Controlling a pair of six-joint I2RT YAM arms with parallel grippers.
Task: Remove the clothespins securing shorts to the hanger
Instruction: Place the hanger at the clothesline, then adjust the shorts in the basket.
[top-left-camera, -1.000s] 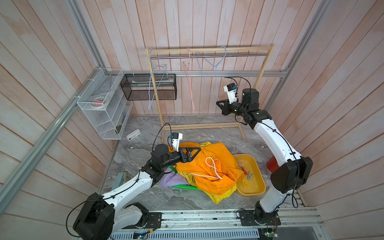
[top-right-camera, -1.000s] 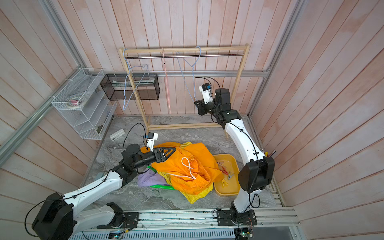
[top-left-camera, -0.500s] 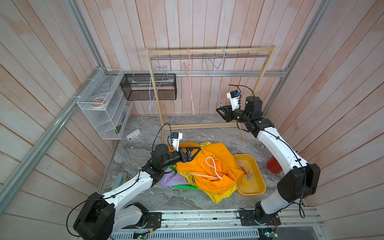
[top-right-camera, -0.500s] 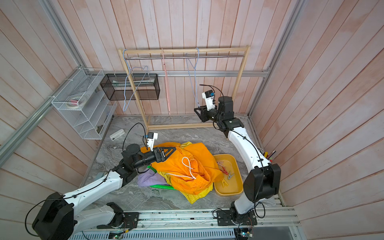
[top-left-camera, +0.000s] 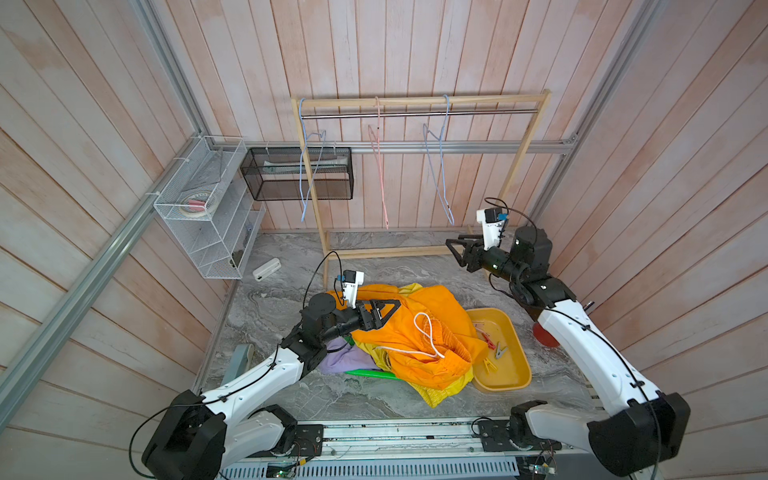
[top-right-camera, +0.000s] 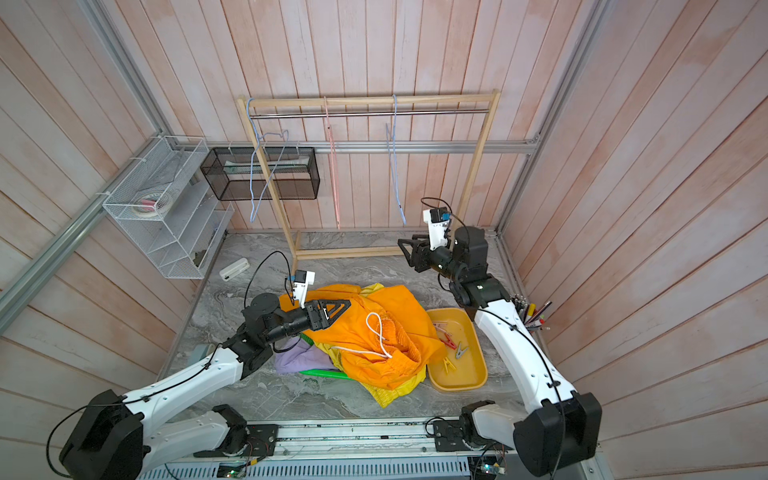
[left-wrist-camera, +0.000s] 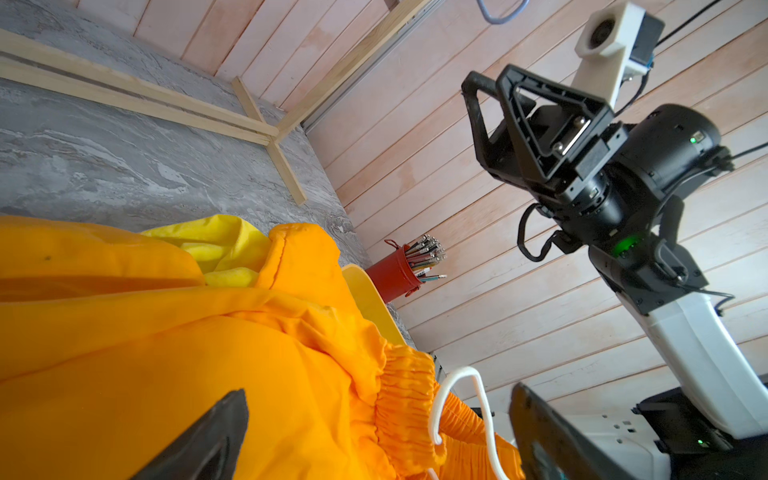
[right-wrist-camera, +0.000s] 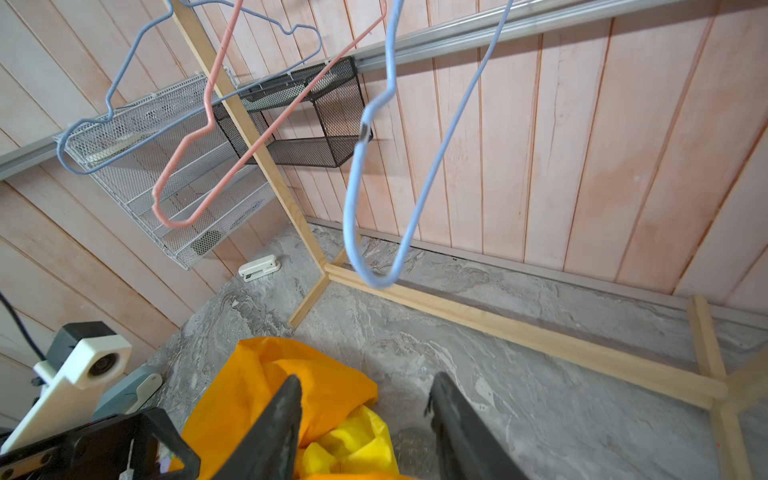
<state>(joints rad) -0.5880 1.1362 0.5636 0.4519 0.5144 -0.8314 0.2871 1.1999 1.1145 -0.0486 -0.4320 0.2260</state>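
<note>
Orange shorts (top-left-camera: 419, 336) heaped over yellow shorts (top-left-camera: 438, 395) and lilac shorts (top-left-camera: 340, 361); perhaps 4 clothespins (top-left-camera: 492, 349) in tray (top-left-camera: 503, 374).

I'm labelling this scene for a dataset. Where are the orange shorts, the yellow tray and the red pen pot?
orange shorts (top-left-camera: 451, 311): in a top view, on the smooth fabric.
yellow tray (top-left-camera: 505, 374): in a top view, on its bare floor.
red pen pot (left-wrist-camera: 392, 274): left wrist view, on its side wall.

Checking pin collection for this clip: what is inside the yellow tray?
The yellow tray holds a red clothespin, a grey clothespin, a yellow clothespin and a pale pink clothespin. The orange shorts overlap its edge, hiding whatever lies there.
</note>
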